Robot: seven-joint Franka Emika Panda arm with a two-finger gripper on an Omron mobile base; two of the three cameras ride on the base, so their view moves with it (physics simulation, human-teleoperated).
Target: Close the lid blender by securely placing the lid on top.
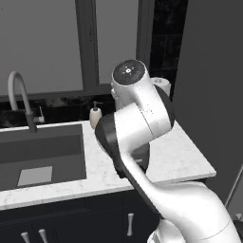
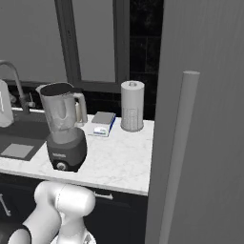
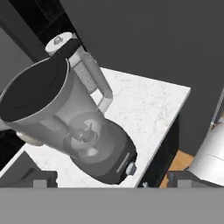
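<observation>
The blender [image 2: 62, 128] stands on the white counter, a clear jar with a side handle on a dark grey base with a front knob. In the hand view the blender [image 3: 83, 131] lies below me, tilted in the picture. The black round lid [image 3: 33, 89] sits in the jar's mouth, its short tab jutting out toward the handle side. From the right base view the lid [image 2: 56, 88] shows as a dark top on the jar. My gripper [image 3: 113, 178] hovers above and apart from the blender, its fingertips [image 3: 40, 177] spread wide with nothing between them.
A white paper towel roll [image 2: 132, 106] stands behind the blender by the wall, with a small flat box [image 2: 102, 123] beside it. A beige soap bottle [image 1: 96, 116], the sink [image 1: 42, 156] and its faucet [image 1: 19, 95] lie to the left. A tall dark panel [image 2: 200, 119] bounds the counter's right.
</observation>
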